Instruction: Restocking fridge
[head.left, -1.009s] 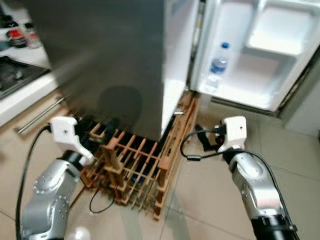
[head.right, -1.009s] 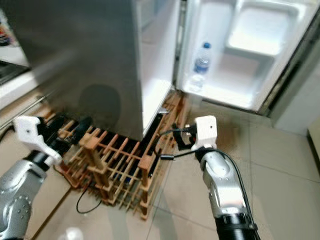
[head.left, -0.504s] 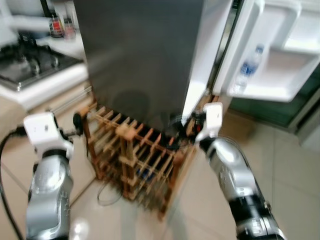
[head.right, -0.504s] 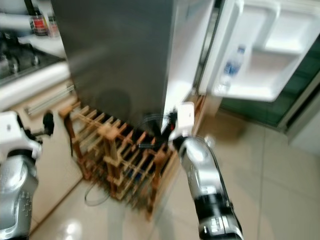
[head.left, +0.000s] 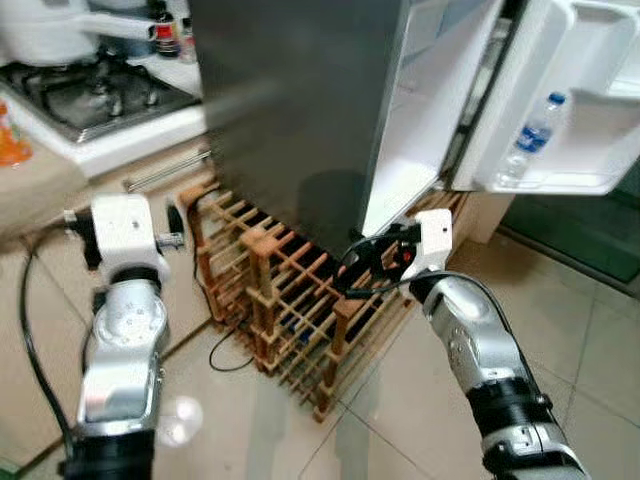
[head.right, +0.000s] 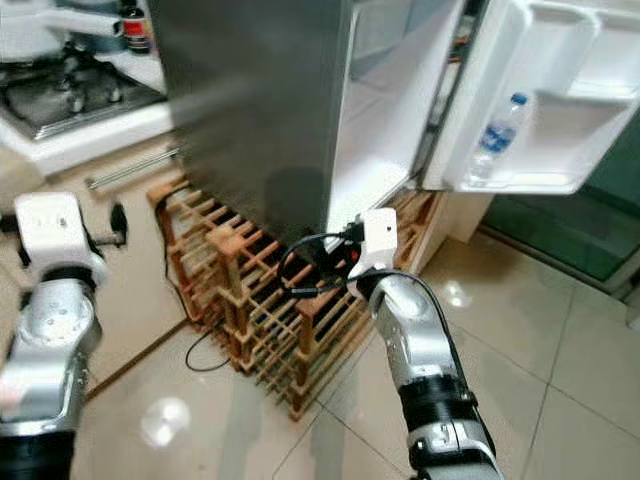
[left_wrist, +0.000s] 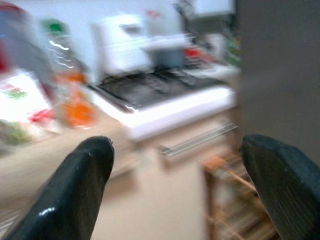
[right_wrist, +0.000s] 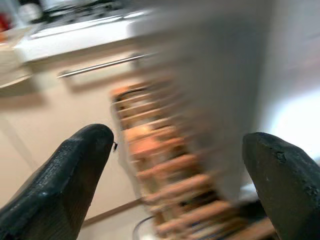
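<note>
Clear plastic water bottle (head.left: 528, 140) in the fridge door shelf (head.left: 560, 180) looks light and slippery, best gripped mid-body; left gripper (left_wrist: 175, 185) and right gripper (right_wrist: 180, 175) both gape empty.

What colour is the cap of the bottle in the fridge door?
Blue. The cap of the bottle shows best in the right eye view, on the open fridge door.

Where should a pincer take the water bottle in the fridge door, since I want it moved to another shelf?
Grip the bottle around its upper body, below the blue cap, coming from the door's open inner face. It stands upright in the door shelf, and its lower part shows too, below the label; lift straight up.
</note>
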